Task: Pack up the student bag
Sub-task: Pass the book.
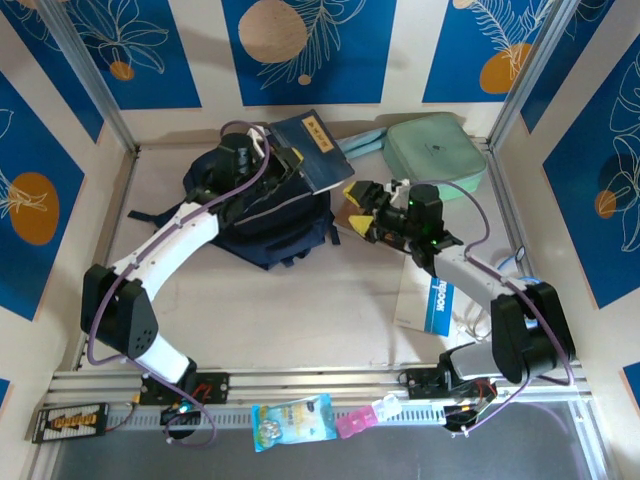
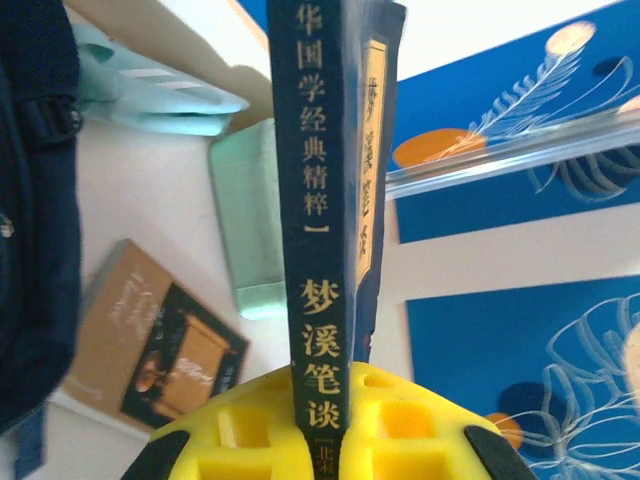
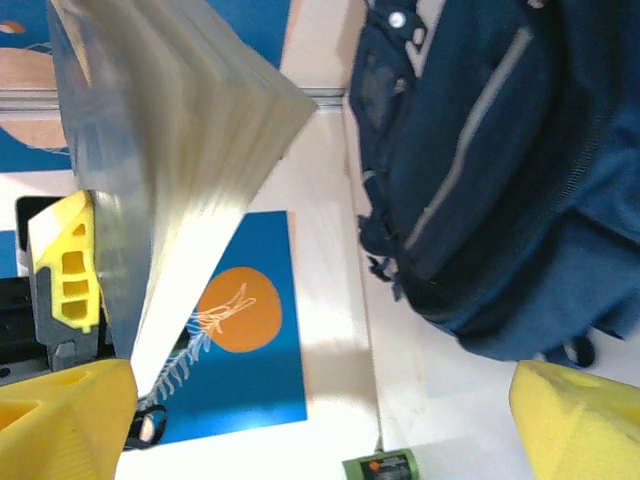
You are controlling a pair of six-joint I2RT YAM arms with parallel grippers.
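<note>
The left gripper (image 2: 325, 445) is pinching the dark blue book (image 2: 325, 200) by one end of its spine and holding it tilted above the student bag (image 1: 262, 228). The right gripper (image 3: 320, 405) stands spread wide with nothing between its fingers, near the book's page edge at about 4 o'clock from it. To my eye the step is feeding the book into the bag. Doing it well means keeping the pinch firm, tipping the free end down toward the bag's mouth, and sliding it in flat rather than dropping it. I cannot tell how far the mouth is unzipped, since the arm covers it. Seen from above, the bag lies right under the left gripper, toward 7 o'clock, and at 9 o'clock from the right one, close beside it on the table.
</note>
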